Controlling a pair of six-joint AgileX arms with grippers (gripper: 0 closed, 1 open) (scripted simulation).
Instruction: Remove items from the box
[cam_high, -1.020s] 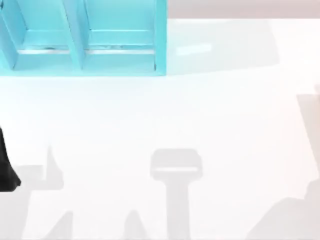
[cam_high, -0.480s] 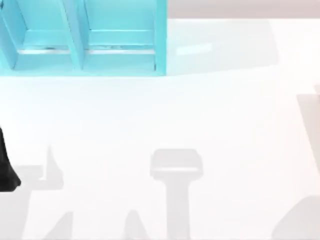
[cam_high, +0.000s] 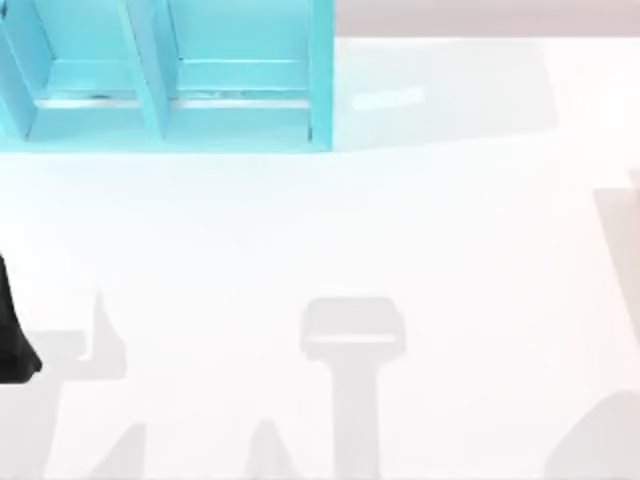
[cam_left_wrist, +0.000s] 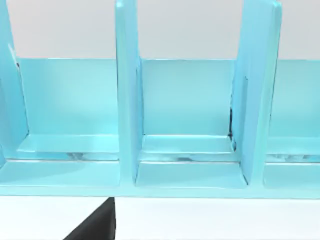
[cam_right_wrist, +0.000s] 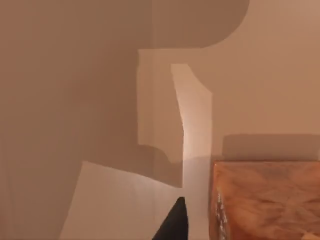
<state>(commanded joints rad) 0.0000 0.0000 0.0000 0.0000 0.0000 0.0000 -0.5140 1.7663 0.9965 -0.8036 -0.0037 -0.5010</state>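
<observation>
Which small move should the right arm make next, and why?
Probably bring the right claw over the orange-brown box beside it: the box sits at the edge of the right wrist view, its inside hidden.

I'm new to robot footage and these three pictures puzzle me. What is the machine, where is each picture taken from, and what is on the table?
This is a simulated pair of AgileX arms at a white table.

The top view looks down from above. A light blue divided rack stands at the table's far left, and a dark part of the left arm shows at the left edge. The grey shapes on the table are shadows.

The left wrist view comes from a camera on that arm and faces the rack's compartments.

The right wrist view looks at a tan surface and the corner of a brown wood-grain box.

A dark jaw tip shows at the bottom edge of each wrist view, and nothing is seen held.
</observation>
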